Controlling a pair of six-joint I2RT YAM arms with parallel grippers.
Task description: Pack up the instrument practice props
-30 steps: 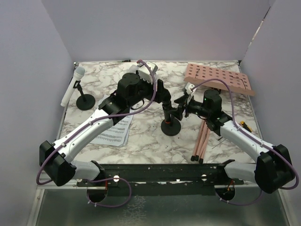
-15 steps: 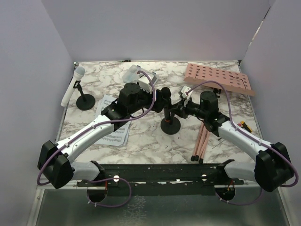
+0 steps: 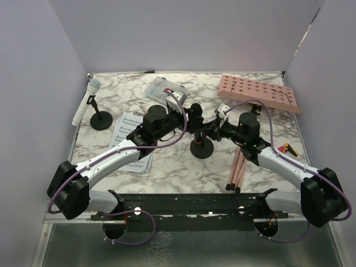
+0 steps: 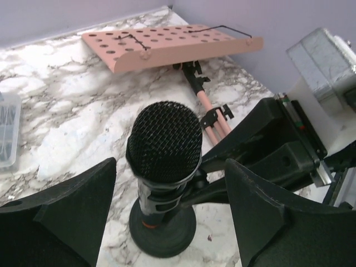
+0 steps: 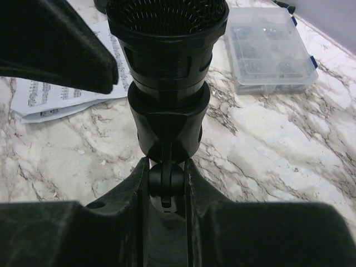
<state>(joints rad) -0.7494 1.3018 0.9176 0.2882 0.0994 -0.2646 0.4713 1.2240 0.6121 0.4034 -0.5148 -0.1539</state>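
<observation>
Black microphone (image 4: 166,146), mic holder (image 4: 164,232) base partly hidden

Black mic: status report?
Left gripper open, straddling black microphone head. Right gripper shut on mic holder stem. Microphone seated in holder clip, not lifted yet.

I can read no text, brand or number anywhere. The pages (image 5: 50,95) carry printed music staves and a few lines of small print, all too small and blurred for me to make out. Low on the black mic (image 4: 164,147) I see a small orange mark (image 4: 147,224), but I cannot tell whether it is a letter or a sign.
</observation>
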